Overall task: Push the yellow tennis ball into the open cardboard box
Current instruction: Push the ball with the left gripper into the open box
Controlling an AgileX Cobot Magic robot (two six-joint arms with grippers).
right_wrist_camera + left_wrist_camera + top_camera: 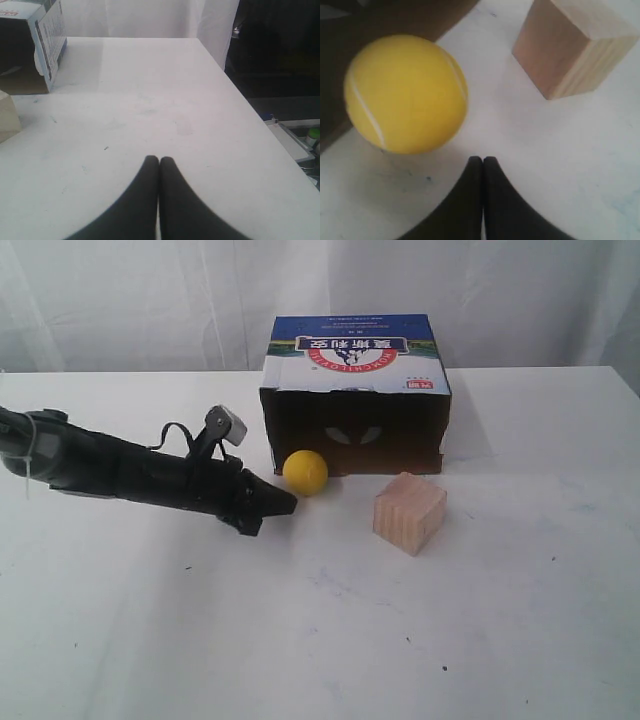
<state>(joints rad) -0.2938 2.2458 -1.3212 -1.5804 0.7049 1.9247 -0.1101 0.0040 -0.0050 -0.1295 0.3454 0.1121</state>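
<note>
The faintly scuffed white bench (320, 640) meets pale curtains (130, 300). Just ahead of the left end effector (287, 502) sits the fuzzy, pale-seamed yellow tennis ball (305, 472), at the mouth of the open cardboard box (355, 390). Both it and the right end effector (159, 161) are pinched closed, empty.

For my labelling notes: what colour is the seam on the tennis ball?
Pale, whitish, on the yellow tennis ball; the left wrist view shows it best.

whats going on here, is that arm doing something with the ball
The left gripper, shut, is low beside the yellow tennis ball. The ball sits at the mouth of the open cardboard box, not yet inside. The wooden cube stands apart. The right gripper, also shut, touches nothing.
</note>
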